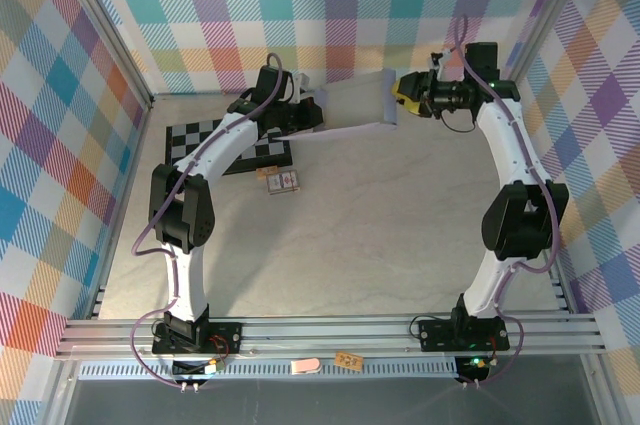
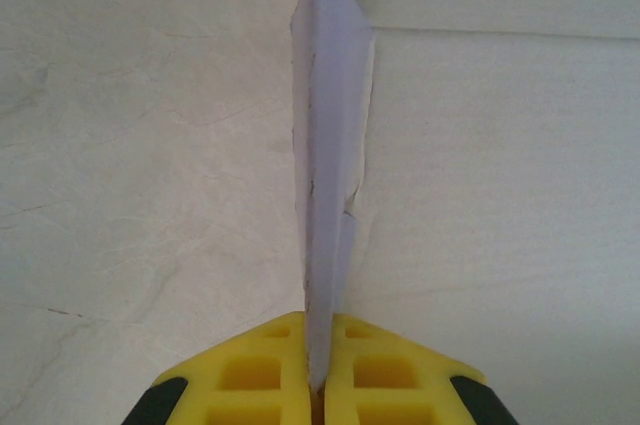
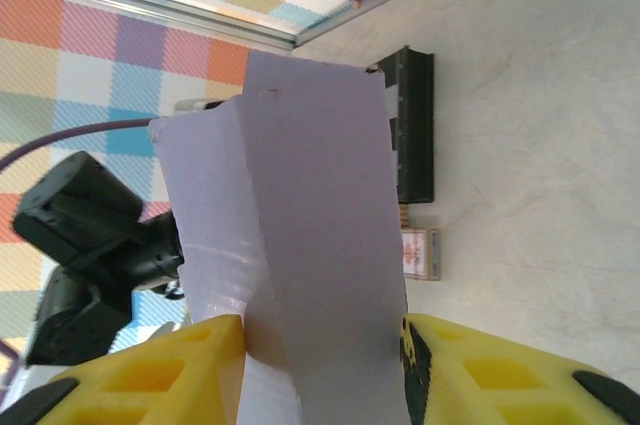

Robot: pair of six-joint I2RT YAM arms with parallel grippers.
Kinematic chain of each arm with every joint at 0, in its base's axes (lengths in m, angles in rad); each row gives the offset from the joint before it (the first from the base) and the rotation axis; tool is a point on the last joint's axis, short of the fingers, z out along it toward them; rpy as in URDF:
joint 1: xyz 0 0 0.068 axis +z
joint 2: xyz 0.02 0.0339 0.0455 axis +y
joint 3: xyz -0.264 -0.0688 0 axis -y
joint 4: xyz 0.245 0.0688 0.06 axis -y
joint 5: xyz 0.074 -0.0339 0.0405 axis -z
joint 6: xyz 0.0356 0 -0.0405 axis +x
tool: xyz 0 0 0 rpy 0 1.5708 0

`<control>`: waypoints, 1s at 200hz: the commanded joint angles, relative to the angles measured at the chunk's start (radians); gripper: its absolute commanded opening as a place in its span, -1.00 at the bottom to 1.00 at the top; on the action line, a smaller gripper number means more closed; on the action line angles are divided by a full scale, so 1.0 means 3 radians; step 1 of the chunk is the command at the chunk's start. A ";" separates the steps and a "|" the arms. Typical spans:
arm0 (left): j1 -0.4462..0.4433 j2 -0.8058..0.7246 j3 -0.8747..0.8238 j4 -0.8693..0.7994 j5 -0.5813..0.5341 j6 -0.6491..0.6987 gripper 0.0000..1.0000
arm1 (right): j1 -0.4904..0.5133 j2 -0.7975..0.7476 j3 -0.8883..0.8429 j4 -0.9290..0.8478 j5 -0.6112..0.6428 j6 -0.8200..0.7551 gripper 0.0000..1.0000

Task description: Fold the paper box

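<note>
Yellow and pressed tightly together, the left gripper pinches the thin edge of the paper box, which stands on edge between its tips. Beneath lies the pale surface, with the checkerboard at its far left. Just right of the checkerboard the box is held off the surface by the left arm. The right gripper, half spread, is at its other end but not closed on it. A small card pack lies by the checkerboard's near right corner.

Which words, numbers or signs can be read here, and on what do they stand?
No text can be read.
Orange tag at the near edge: dark marks, too small to read.
Small card pack: printed pattern, too blurred to read.
Paper box: no print.
</note>
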 commanded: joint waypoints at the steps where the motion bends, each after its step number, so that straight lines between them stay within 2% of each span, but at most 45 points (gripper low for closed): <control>1: -0.0081 -0.0062 0.0124 0.0029 0.0087 0.0061 -1.00 | 0.0097 0.0074 0.0077 -0.0309 0.0298 -0.0294 -0.09; 59: -0.0132 -0.0104 0.0120 0.0022 0.0049 0.0180 -1.00 | 0.0293 0.0147 0.0202 -0.0596 0.0767 -0.0618 -0.05; 157: -0.0143 -0.0181 0.0073 -0.0002 -0.0011 0.0284 -1.00 | 0.0365 0.0188 0.0223 -0.0757 0.1110 -0.0858 0.04; 200: -0.0173 -0.0191 0.0083 0.0000 -0.0063 0.0329 -1.00 | 0.0485 0.0208 0.0266 -0.0861 0.1494 -0.0879 -0.17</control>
